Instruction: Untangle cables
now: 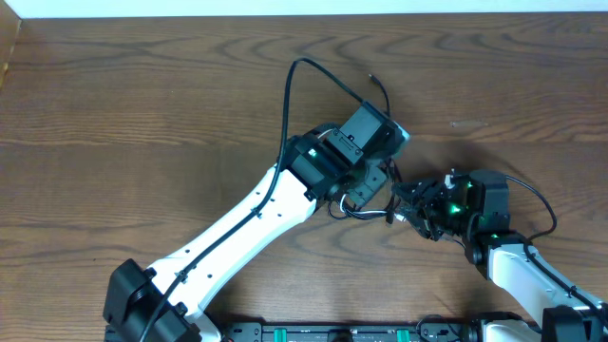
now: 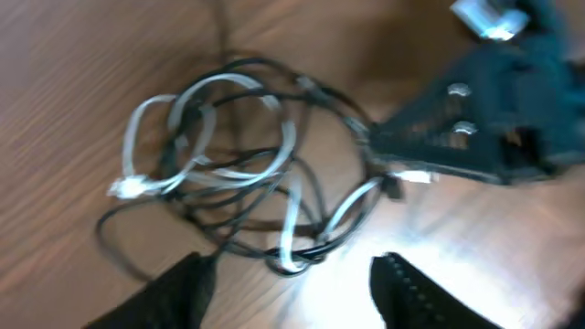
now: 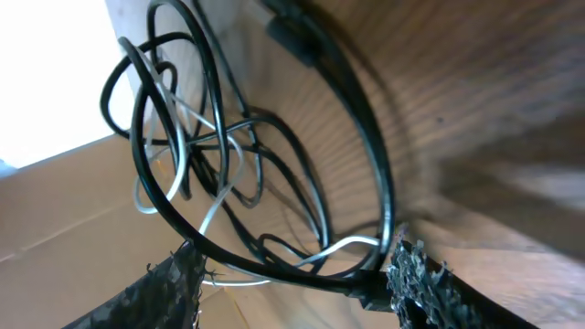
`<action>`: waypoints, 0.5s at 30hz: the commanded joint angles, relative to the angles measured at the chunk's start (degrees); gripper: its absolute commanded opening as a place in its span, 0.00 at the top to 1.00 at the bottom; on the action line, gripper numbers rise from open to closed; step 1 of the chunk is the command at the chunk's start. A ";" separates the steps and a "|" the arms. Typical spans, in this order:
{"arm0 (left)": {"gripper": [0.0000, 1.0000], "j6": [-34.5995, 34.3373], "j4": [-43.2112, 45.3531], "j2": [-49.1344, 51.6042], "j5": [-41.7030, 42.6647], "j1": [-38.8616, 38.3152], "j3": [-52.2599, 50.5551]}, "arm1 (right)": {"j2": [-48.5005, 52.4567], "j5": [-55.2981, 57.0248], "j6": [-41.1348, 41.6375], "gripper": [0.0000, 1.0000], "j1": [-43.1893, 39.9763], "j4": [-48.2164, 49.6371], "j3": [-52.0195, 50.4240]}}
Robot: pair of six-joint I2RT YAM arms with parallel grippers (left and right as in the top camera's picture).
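Observation:
The cables are one tangle of thin black cords [image 2: 239, 196] looped with a shorter white cord [image 2: 146, 114] on the wooden table. In the overhead view only a small part of the cables [image 1: 354, 213] shows below the left wrist. My left gripper [image 2: 292, 267] [image 1: 376, 190] is open and hovers well above the tangle, holding nothing. My right gripper [image 3: 294, 265] [image 1: 405, 201] is open, with a black cord and its plug [image 3: 367, 291] running between its fingers. In the left wrist view the right gripper [image 2: 457, 137] touches the tangle's right side.
The wooden table [image 1: 142, 114] stretches left and back. A thicker black arm wire [image 1: 288, 104] arcs up from the left wrist. A pale cardboard-coloured surface [image 3: 73, 228] shows at the left of the right wrist view.

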 commanded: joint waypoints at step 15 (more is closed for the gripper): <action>0.32 -17.00 -4.59 12.11 -1.01 6.01 -0.22 | -0.02 1.51 -1.16 0.36 0.39 -0.55 0.28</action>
